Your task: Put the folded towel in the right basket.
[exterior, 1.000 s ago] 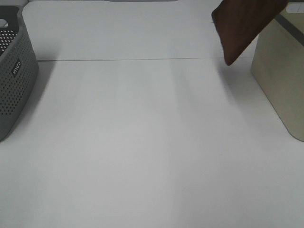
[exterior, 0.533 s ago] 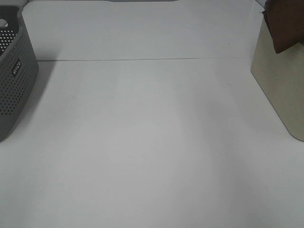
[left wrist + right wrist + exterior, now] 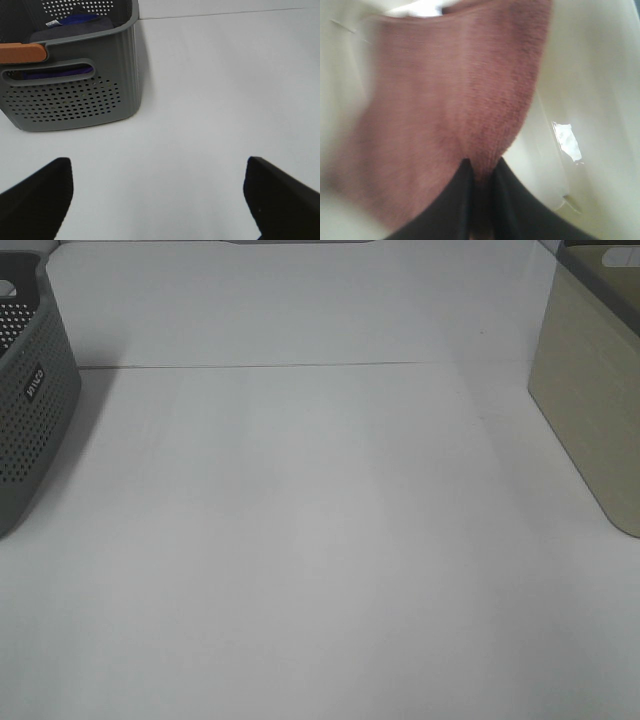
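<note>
Our left gripper point(image 3: 160, 200) is spread wide over the table point(image 3: 320, 540). Our right gripper point(image 3: 481, 200) pinches the brown towel point(image 3: 445, 100), now down inside the right basket point(image 3: 590, 410) at two o'clock and gone from the high view. The grey basket point(image 3: 30, 420) at nine o'clock has a label point(image 3: 33, 382) too blurry to read.

- We see the towel point(image 3: 445, 100) only as a reddish-brown smear ahead of the right gripper point(image 3: 481, 170); its edges are blurred.
- That gripper's fingers point(image 3: 445, 210), pinching the towel, run off the picture.
- The left gripper point(image 3: 157, 195) shows two cropped dark fingers, wide apart.
- Ahead of it, the cropped grey basket point(image 3: 75, 95) half hides something purple point(image 3: 75, 21) that we cannot identify.
</note>
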